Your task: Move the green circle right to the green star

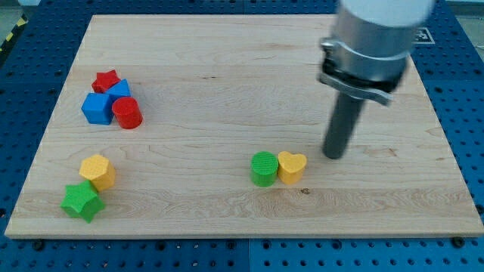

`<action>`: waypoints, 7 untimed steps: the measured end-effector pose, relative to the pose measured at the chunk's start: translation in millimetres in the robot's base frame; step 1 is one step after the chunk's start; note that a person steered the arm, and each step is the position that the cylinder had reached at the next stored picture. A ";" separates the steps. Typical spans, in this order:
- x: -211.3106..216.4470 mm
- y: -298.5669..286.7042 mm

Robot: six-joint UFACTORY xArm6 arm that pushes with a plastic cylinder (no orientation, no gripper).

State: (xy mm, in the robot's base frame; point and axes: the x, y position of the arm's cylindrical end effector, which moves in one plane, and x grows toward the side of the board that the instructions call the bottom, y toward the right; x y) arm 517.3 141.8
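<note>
The green circle (264, 168) stands near the view's bottom middle, touching a yellow heart (292, 167) on its right side. The green star (81, 201) lies at the view's bottom left, touching a yellow hexagon block (98, 171) just above it. My tip (332, 156) rests on the board to the right of the yellow heart, a short gap away from it, and farther right of the green circle.
A cluster at the view's upper left holds a red star (107, 80), a blue block (119, 91), a blue cube (96, 108) and a red cylinder (127, 112). The wooden board (227, 68) lies on a blue perforated table.
</note>
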 end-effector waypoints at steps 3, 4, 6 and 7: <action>28.1 -24.1; 28.1 -52.2; 27.0 -102.6; 26.0 -128.6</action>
State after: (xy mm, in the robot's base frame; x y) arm 543.2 13.2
